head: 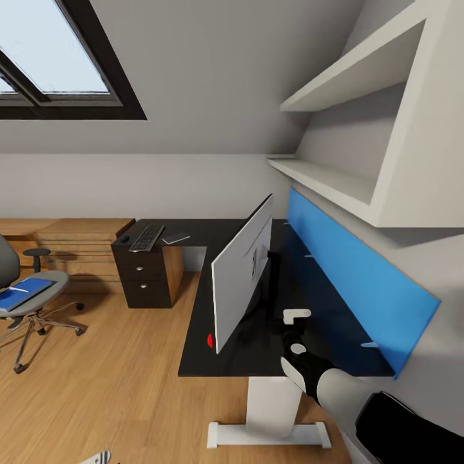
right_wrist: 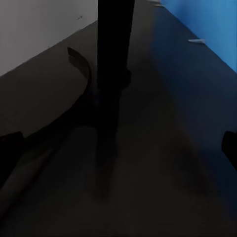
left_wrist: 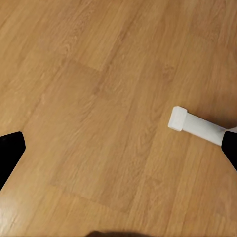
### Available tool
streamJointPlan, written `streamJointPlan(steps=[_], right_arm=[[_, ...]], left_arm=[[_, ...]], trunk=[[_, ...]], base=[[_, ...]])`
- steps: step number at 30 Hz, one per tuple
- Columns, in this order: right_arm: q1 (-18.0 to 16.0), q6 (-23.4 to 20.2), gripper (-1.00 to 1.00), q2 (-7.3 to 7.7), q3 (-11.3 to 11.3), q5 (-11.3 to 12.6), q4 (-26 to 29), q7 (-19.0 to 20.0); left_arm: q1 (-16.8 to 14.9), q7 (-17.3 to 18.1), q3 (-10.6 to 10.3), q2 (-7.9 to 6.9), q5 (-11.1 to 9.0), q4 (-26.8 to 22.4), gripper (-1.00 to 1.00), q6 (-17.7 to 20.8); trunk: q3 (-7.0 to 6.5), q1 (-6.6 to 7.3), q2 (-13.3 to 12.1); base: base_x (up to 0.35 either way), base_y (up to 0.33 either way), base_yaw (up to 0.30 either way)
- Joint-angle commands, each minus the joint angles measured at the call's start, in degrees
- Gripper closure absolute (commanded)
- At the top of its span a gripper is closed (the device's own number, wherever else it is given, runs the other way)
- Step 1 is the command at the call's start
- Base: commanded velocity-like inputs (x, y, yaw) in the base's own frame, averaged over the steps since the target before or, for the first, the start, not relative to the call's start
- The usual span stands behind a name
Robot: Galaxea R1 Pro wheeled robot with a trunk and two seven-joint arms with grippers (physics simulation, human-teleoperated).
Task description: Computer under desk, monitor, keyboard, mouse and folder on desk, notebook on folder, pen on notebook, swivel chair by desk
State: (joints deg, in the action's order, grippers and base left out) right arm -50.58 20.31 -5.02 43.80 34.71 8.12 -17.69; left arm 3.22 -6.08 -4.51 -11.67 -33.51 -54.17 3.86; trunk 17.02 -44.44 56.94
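Note:
The monitor (head: 243, 277) stands on the black desk (head: 212, 348), its white back toward me. My right gripper (head: 296, 322) hovers open behind it, and the wrist view shows the jaws wide apart facing the curved black stand (right_wrist: 114, 74). At the desk's far end lie the keyboard (head: 147, 237), the light grey notebook (head: 175, 238) and the small mouse (head: 124, 240). The grey swivel chair (head: 38, 283) at the left carries the blue folder (head: 24, 293) with the white pen (head: 19, 290) on it. My left gripper (left_wrist: 118, 148) hangs open over bare floor. The computer is out of view.
A blue back panel (head: 348, 270) and white shelves (head: 335, 177) line the wall to the right of the desk. The black drawer unit (head: 145, 277) and a low wooden cabinet (head: 80, 248) stand at the far end. The desk's white foot (left_wrist: 195, 125) rests on wooden floor.

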Motion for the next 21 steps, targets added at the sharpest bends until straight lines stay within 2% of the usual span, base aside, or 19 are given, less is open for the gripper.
streamJointPlan(steps=[1,7,9,10,12,13,14,15,16,17,18,21], right_arm=[[-0.1,0.2,-1.0,-0.01,0.5,0.4,0.0,-0.2],[0.0,0.6,-1.0,0.18,0.4,0.2,-0.1,-0.2],[0.0,1.0,-1.0,0.23,0.4,0.2,-0.1,-0.3],[0.0,1.1,-1.0,0.25,0.4,0.2,0.0,-0.3],[0.0,1.1,-1.0,0.26,0.3,0.2,0.0,-0.3],[0.0,1.2,-1.0,0.26,0.3,0.2,0.0,-0.3],[0.0,1.2,-1.0,0.27,0.3,0.2,0.0,-0.3],[0.0,1.2,-1.0,0.27,0.3,0.2,0.0,-0.3],[0.0,1.2,-1.0,0.27,0.3,0.2,0.0,-0.3],[0.0,1.2,-1.0,0.27,0.3,0.2,0.0,-0.3],[0.0,1.3,-1.0,0.27,0.4,0.2,0.0,-0.3],[0.0,1.3,-1.0,0.27,0.3,0.2,0.0,-0.3]], left_arm=[[0.0,-0.5,-0.2,-0.08,-0.5,-0.2,-1.0,0.2],[0.0,-0.4,0.1,-0.45,-0.7,-0.4,-1.0,0.7],[0.0,-0.4,1.0,-0.97,-0.9,-2.6,-1.0,1.3],[0.0,-0.5,2.0,-1.26,-1.0,-4.9,-1.0,2.9],[0.0,-0.5,4.0,-1.48,-1.1,-10.1,-1.0,8.3],[0.0,-0.7,6.2,-1.49,-1.0,-16.5,-1.0,16.3],[0.0,-0.7,7.1,-1.48,-1.0,-18.7,-1.0,19.3],[0.0,-0.8,8.9,-1.44,-1.1,-22.8,-1.0,24.8],[0.0,-0.8,9.9,-1.4,-1.1,-24.6,-1.0,27.3],[0.0,-0.8,11.7,-1.32,-1.1,-27.7,-1.0,31.4],[0.0,-0.8,12.9,-1.21,-1.2,-30.4,-1.0,34.1],[0.0,-0.8,14.2,-0.56,-1.2,-34.4,-1.0,36.8]], trunk=[[0.25,-0.24,0.5],[1.33,-1.55,2.9],[1.68,-1.99,3.7],[1.86,-2.21,4.1],[2.22,-2.65,4.9],[2.4,-2.87,5.3],[2.58,-3.09,5.7],[2.76,-3.31,6.1],[2.94,-3.53,6.5],[3.12,-3.75,6.9],[3.3,-3.97,7.3],[3.48,-4.19,7.7]], base=[[0.0,0.0,0.0],[0.0,0.0,0.0],[0.0,0.0,0.0],[0.0,0.0,0.0],[0.0,0.0,0.0],[0.0,0.0,0.0],[0.0,0.0,0.0],[0.0,0.0,0.0],[0.0,0.0,0.0],[0.0,0.0,0.0],[0.0,0.0,0.0],[0.0,0.0,0.0]])
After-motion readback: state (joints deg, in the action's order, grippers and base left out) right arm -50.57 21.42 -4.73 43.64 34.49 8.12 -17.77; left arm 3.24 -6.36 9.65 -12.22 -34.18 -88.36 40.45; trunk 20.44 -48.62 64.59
